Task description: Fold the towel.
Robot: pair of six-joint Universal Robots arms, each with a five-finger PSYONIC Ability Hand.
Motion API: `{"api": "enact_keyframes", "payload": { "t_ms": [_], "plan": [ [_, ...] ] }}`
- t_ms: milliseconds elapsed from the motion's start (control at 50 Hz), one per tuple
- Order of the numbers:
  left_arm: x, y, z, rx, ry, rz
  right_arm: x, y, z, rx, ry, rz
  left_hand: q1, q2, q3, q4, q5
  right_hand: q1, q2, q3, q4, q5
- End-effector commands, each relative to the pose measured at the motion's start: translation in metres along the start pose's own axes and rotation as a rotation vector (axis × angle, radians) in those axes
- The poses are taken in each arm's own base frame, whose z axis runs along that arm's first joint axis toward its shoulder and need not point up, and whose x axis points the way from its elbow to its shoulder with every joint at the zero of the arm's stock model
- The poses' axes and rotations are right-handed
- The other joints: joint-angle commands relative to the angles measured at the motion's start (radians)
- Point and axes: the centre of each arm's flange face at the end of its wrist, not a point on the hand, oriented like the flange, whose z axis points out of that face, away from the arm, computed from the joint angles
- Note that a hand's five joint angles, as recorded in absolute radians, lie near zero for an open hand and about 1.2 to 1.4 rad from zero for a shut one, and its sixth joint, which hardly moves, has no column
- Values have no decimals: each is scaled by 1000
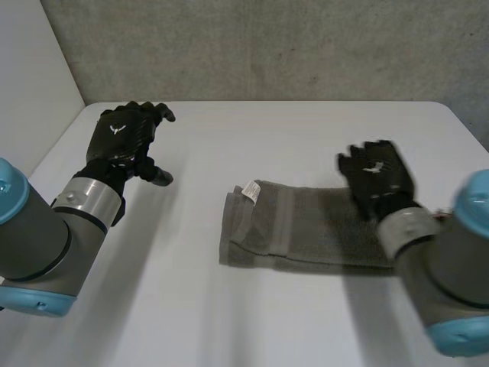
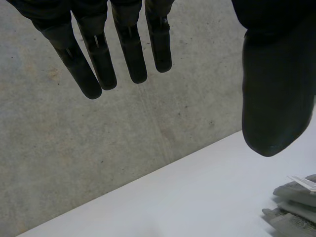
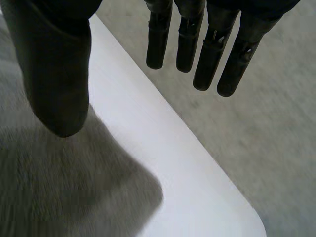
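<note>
A grey towel lies folded into a long band on the white table, a white label at its left end. My right hand hovers over the towel's right end, fingers straight and the thumb apart, holding nothing; the towel lies under its thumb. My left hand hangs over the table's far left, well away from the towel, with straight fingers and nothing in it. Beside its thumb, the towel's end with the label peeks in.
A grey concrete wall rises behind the table's far edge. The table's rounded right corner lies close beyond my right hand. Bare table stretches between my left hand and the towel.
</note>
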Motion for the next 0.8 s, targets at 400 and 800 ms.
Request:
{"api": "enact_keyframes", "payload": {
  "t_ms": [400, 800],
  "plan": [
    [6, 8, -2, -22, 16, -2, 22, 99, -28, -252, -145, 167, -105, -99, -90, -112, -246, 108, 93, 106, 99, 136],
    [4, 4, 0, -12, 13, -1, 27, 31, -3, -62, -58, 40, -105, -99, -90, -112, -246, 909, 894, 907, 900, 937]
  ]
}}
